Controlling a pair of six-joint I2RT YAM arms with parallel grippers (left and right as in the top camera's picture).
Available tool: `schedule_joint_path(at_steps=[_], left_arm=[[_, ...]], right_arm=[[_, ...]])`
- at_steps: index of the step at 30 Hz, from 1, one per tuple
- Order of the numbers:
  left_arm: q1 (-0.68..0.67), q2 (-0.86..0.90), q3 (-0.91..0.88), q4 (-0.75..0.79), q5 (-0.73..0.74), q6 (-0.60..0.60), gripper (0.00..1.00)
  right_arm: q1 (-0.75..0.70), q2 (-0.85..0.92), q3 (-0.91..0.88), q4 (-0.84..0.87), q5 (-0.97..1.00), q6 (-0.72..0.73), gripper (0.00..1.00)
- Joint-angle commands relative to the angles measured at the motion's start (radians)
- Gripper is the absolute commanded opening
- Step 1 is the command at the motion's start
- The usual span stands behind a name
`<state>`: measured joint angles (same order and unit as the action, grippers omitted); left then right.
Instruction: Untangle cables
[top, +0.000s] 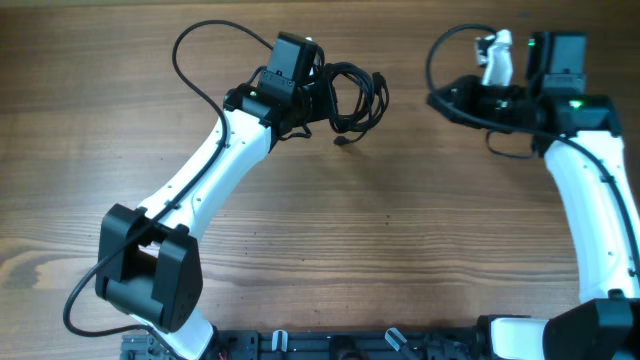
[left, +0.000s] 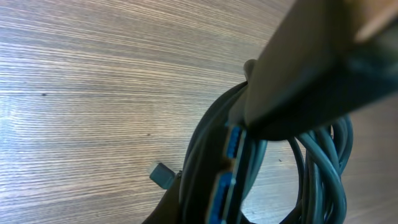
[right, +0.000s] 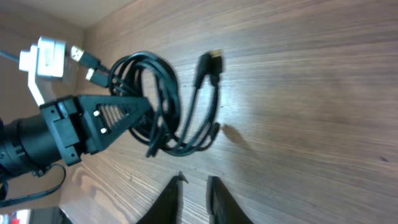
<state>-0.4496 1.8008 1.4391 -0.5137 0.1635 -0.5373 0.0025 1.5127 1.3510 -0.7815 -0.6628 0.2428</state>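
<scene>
The cables (top: 352, 98) form one knotted clump of thin black loops at the top middle of the table. My left gripper (top: 318, 97) is shut on the clump's left side. In the left wrist view the cords (left: 326, 165) run close under one blurred finger (left: 298, 68), with blue plug inserts (left: 232, 140) showing. The right wrist view shows the clump (right: 169, 106) hanging from the left gripper (right: 127, 115), a plug end (right: 210, 62) trailing to the right. My right gripper (right: 196, 185) stands apart from it, slightly open with only bare table between its fingers; overhead it (top: 442, 98) is right of the clump.
The wooden table (top: 400, 230) stretches wide below both grippers. Thicker black arm wires (top: 440, 50) loop behind the left arm (top: 200, 60) and around the right arm. A black rail (top: 330, 345) lies along the front edge.
</scene>
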Motion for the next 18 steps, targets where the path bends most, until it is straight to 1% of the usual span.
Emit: schedule_joint_path(at_steps=[1,5,9,18], left_arm=[[0.0,0.0,-0.002,0.037,0.119,0.003,0.04],[0.0,0.0,-0.002,0.076,0.196,0.006,0.04],[0.0,0.0,-0.002,0.087,0.2,0.006,0.04],[0.0,0.0,-0.002,0.085,0.199,0.006,0.04]], right_arm=[[0.053,-0.01,0.017,0.018,0.064,-0.014,0.42],[0.056,-0.01,0.017,0.029,0.064,-0.007,0.46],[0.056,-0.001,0.017,0.032,0.085,0.0,0.49],[0.056,0.087,0.016,0.021,0.117,0.097,0.57]])
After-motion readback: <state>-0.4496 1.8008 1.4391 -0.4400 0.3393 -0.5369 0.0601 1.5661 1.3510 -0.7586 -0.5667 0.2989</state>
